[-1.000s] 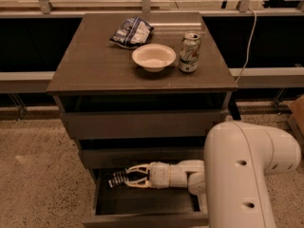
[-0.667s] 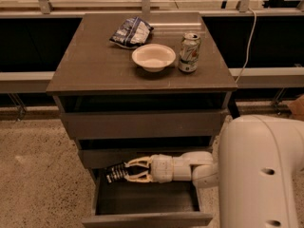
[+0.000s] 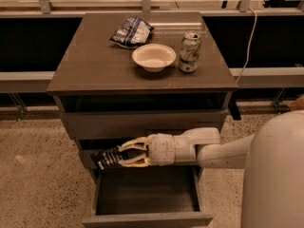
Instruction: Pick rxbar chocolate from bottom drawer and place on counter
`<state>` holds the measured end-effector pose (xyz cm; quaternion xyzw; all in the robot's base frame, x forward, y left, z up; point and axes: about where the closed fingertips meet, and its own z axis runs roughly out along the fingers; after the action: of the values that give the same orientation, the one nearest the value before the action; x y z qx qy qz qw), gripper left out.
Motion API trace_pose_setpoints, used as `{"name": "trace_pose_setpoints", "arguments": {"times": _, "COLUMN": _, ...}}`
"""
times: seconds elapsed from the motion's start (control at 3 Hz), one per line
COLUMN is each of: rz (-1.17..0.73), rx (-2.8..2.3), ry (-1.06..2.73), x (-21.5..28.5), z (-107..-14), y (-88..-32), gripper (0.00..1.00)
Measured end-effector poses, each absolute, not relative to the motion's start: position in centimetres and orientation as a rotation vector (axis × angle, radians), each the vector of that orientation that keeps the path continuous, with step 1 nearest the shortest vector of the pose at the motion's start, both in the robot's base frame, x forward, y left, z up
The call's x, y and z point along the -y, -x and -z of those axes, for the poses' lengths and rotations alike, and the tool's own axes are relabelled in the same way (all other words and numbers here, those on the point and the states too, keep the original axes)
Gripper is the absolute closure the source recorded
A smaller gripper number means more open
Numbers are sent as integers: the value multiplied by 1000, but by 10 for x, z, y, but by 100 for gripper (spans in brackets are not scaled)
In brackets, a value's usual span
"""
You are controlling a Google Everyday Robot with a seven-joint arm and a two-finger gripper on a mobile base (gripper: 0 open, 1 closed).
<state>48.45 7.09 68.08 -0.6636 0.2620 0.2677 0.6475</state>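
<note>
Black rxbar chocolate (image 3: 105, 158) is clamped tight in the gripper (image 3: 121, 156), held just over the open bottom drawer (image 3: 147, 219), well below the tabletop (image 3: 95, 65) with its bowl (image 3: 154, 57) and can (image 3: 190, 52).

a crumpled blue-and-white foil chip bag (image 3: 132, 31) lies at the back. a shallow round white bowl (image 3: 154, 57) sits near it, and an upright green-and-silver metal drink can (image 3: 190, 52) stands just beside the bowl. a thin white cable (image 3: 247, 44) hangs behind. the gripper (image 3: 122, 156) is low before the cabinet, well below them.
</note>
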Motion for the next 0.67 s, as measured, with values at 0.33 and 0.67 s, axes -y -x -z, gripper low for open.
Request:
{"name": "trace_pose_setpoints", "arguments": {"times": 0.33, "rz": -620, "rx": -547, "ry": 1535, "x": -82, "z": -728, "y": -480, "gripper": 100}}
{"name": "trace_pose_setpoints", "arguments": {"times": 0.67, "rz": -632, "rx": -533, "ry": 1548, "x": -88, "z": -745, "y": -477, "gripper": 100}}
